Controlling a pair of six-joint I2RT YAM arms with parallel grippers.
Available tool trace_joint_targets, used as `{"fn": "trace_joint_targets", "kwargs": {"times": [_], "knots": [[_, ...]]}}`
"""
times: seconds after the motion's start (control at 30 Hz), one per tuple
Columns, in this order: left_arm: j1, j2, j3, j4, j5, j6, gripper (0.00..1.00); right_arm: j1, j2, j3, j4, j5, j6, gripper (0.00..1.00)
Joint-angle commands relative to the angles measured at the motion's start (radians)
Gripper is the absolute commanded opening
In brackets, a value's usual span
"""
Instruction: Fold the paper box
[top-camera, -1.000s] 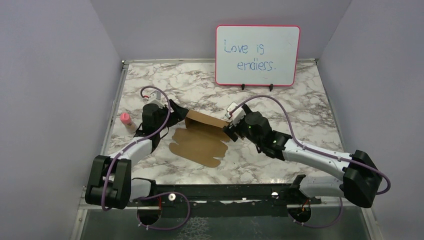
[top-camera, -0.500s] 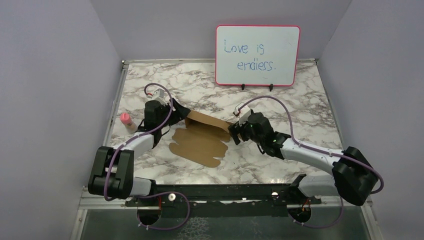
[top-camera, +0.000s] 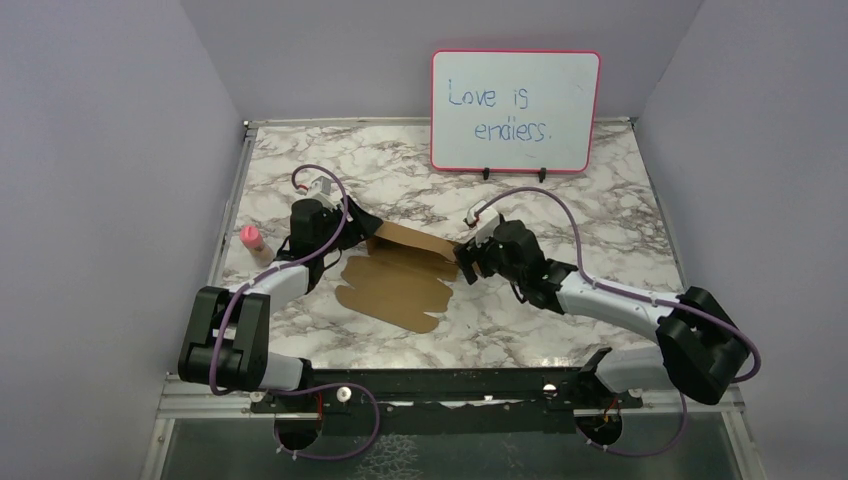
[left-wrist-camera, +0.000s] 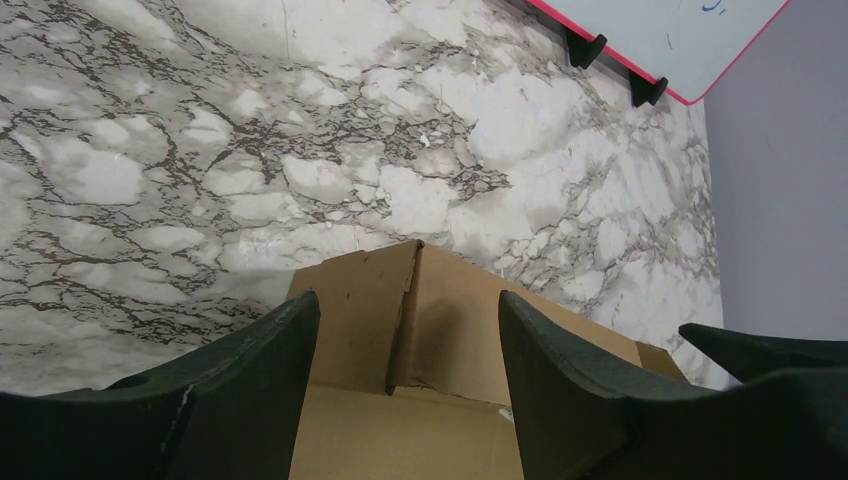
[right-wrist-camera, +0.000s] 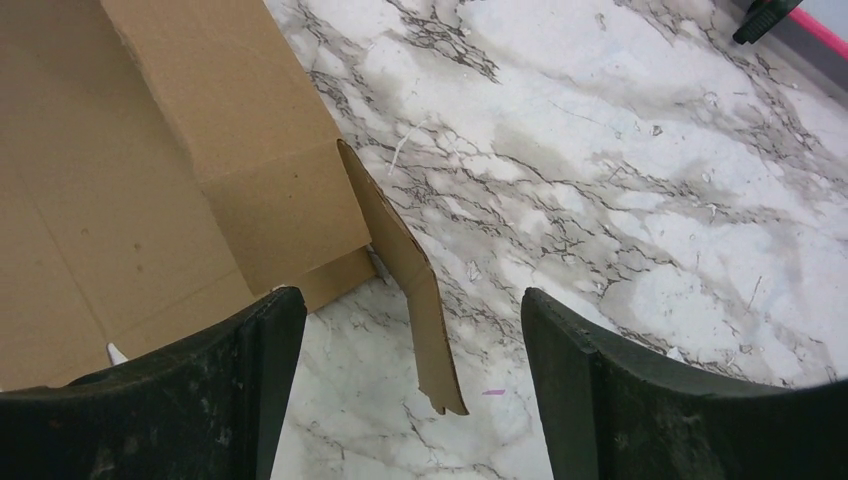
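**Top external view: one wall up, most of the paper box flat**

In the middle of the frame, between the two hands, the paper box (top-camera: 395, 285) sits mid-worktop (top-camera: 560, 200) as a brown cardboard sheet. Its wavy front edge and broad middle panel lie flat on the marble. Farther back, the rear wall stands up along its crease, running from just beside the left hand (top-camera: 362, 222) across to the right hand (top-camera: 463, 262).

From the left wrist view, the left hand (left-wrist-camera: 405, 305) is released. Its fingers are spread to either side of the upright corner where the rear wall meets a short side flap, and neither finger clearly touches cardboard. From the right wrist view, the right hand (right-wrist-camera: 405, 300) is likewise spread, and a thin end flap pokes into the gap without meeting either finger.

By my reading the fold is at an early stage. The rear wall and its corner flaps are started, while the side walls, the front wall and any tucking-in look undone.

A small pink bottle (top-camera: 250, 240) stands at the worktop's left edge. A pink-framed whiteboard (top-camera: 515, 98) is propped at the upper middle of the frame.
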Motion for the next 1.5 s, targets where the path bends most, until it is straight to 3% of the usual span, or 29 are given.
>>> {"fn": "trace_joint_targets", "kwargs": {"times": [0.0, 0.23, 0.7, 1.03, 1.47], "knots": [[0.005, 0.015, 0.030, 0.026, 0.026, 0.012, 0.67, -0.005, -0.086, -0.004, -0.029, -0.051, 0.020, 0.83], [0.004, 0.031, 0.041, 0.028, 0.035, 0.012, 0.64, -0.007, -0.093, 0.015, 0.002, 0.074, 0.007, 0.82], [0.003, 0.019, 0.017, 0.037, 0.063, -0.006, 0.55, -0.007, 0.152, 0.103, 0.175, -0.024, 0.000, 0.80], [-0.009, -0.031, -0.053, 0.069, 0.086, -0.059, 0.53, -0.007, 0.277, 0.174, 0.280, -0.041, -0.082, 0.80], [-0.017, -0.171, -0.174, 0.070, 0.028, -0.089, 0.53, -0.028, 0.273, 0.145, 0.338, -0.050, -0.181, 0.85]]}}
